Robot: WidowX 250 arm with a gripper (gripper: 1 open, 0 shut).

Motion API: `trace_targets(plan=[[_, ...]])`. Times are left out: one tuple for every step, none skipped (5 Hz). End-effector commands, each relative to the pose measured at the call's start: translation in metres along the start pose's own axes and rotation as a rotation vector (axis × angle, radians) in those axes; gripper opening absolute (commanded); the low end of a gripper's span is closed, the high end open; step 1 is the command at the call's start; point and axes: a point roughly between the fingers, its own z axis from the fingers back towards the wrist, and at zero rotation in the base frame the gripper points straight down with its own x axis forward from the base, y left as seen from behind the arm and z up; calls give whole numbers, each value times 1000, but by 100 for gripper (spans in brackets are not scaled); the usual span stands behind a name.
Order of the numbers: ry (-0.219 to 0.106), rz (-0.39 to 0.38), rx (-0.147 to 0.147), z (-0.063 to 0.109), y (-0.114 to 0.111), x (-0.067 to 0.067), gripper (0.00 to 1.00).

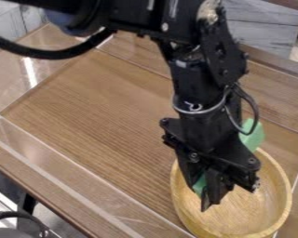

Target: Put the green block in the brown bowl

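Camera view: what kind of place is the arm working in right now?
Probably a lab or test bench: a wood-grain table edged by a clear plastic wall, with the black gripper and the green block over the brown bowl.

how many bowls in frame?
1. The brown bowl sits at the lower right of the wooden table, directly under the gripper. The arm hides part of the bowl and the table behind it, so another there can't be ruled out.
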Motion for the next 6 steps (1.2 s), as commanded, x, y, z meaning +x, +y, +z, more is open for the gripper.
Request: trace_targets(plan=[[-33,15,-15,6,0,8,0],[-29,28,-25,4,1,9,0],[-24,38,-34,2,2,11,0],[-20,48,-42,0,3,12,0],[-16,56,-49,-3,4,14,0],[-13,58,-55,-7,5,17,0]])
